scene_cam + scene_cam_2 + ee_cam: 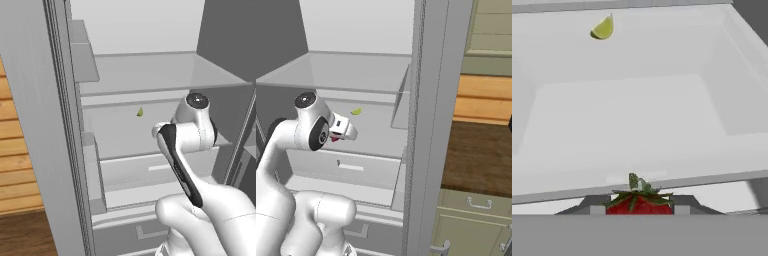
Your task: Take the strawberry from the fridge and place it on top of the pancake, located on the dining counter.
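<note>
Hand view: claw (640,209) closed on small red green-capped strawberry (639,202); yellow-green fruit wedge (603,28) far back on pale fridge shelf (622,125).

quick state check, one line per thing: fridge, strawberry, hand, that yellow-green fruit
fridge: door open, pale shelves showing
strawberry: held between the hand's fingertips, leaves up
hand: shut on the strawberry, inside the fridge
yellow-green fruit: a loose wedge lying on the shelf, apart from the hand
</note>
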Controlling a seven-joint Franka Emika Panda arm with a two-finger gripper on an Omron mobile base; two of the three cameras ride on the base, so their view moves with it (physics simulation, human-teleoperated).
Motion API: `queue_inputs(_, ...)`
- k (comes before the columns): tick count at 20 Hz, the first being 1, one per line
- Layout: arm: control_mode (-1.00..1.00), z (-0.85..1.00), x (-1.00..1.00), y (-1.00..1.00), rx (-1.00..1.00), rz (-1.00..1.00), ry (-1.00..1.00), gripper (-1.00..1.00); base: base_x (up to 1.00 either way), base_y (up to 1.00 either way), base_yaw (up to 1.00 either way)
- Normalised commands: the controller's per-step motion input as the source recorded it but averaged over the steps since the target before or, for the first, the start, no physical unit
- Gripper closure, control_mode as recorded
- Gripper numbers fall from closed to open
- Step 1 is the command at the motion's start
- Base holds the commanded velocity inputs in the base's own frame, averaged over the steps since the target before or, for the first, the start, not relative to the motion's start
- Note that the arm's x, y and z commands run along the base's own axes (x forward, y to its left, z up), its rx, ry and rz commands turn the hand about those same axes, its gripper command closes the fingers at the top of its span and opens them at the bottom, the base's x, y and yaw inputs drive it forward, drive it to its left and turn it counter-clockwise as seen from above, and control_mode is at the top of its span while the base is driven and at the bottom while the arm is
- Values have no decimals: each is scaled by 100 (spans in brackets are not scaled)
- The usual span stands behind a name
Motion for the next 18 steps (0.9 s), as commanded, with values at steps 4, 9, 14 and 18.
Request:
queue_inputs(4, -100, 76, -43, 0, 0, 0, 20, 100, 0, 0, 0)
queue_inputs(9, -100, 25, -93, 0, 0, 0, 2, 100, 0, 0, 0)
queue_inputs(14, -100, 26, -100, 2, 0, 0, -12, 100, 0, 0, 0)
queue_inputs(18, -100, 62, -72, 0, 1, 0, 0, 100, 0, 0, 0)
